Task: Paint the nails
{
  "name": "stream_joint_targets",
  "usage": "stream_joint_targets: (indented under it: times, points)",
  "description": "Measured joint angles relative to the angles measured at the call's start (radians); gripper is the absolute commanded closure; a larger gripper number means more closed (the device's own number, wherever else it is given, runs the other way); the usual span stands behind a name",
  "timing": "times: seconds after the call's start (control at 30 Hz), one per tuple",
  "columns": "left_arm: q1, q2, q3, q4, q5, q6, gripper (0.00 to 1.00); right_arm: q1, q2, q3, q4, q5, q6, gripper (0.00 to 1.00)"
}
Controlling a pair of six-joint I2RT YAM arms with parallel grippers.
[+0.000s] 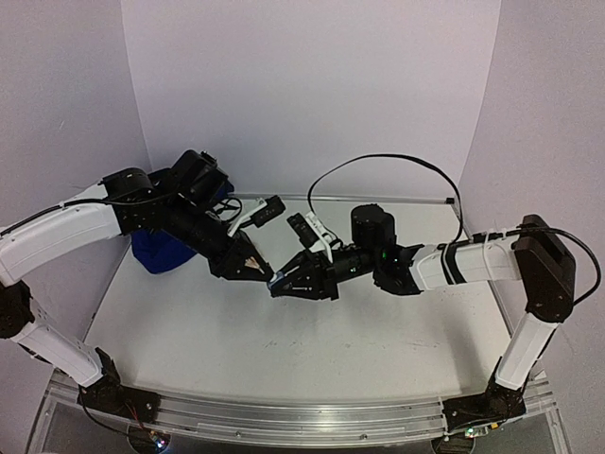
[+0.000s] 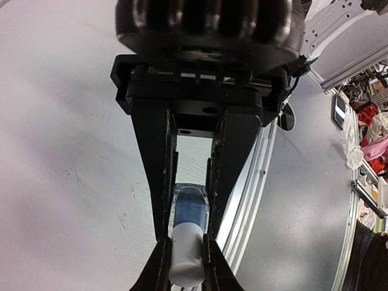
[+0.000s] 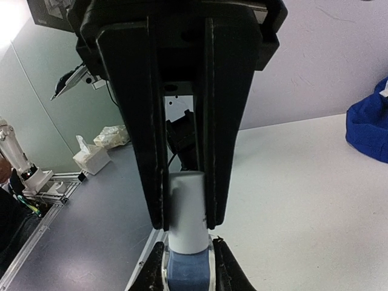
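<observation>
A small bottle with a blue base [image 2: 191, 209] and a white cap [image 3: 187, 209] hangs between both grippers above the table's middle [image 1: 272, 278]. My left gripper [image 2: 187, 237] is shut on the white cap. My right gripper [image 3: 188, 221] is shut on the blue base, facing the left one. In the top view the left gripper [image 1: 257, 271] and right gripper [image 1: 284, 284] meet tip to tip. The mannequin hand and its nails do not show clearly. A blue cloth [image 1: 159, 252] lies behind the left arm.
The blue cloth also shows in the right wrist view [image 3: 371, 130] at the right edge. A black cable [image 1: 378, 161] loops over the right arm. The metal rail [image 1: 284, 421] runs along the table's near edge. Lilac walls enclose three sides.
</observation>
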Motion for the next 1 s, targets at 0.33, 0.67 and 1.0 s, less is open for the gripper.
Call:
stream_joint_targets:
  times: [0.33, 0.67, 1.0]
  points:
    - [0.027, 0.013, 0.011, 0.002, -0.157, -0.175, 1.00, 0.041, -0.017, -0.017, -0.008, 0.378, -0.077, 1.00]
    - [0.043, 0.070, 0.049, 0.082, -0.407, -0.560, 0.87, 0.248, 0.043, 0.056, -0.005, 1.342, -0.184, 1.00]
    - [0.057, -0.148, -0.163, 0.235, -0.407, -0.496, 0.22, 0.195, -0.036, -0.069, 0.047, 1.311, -0.153, 1.00]
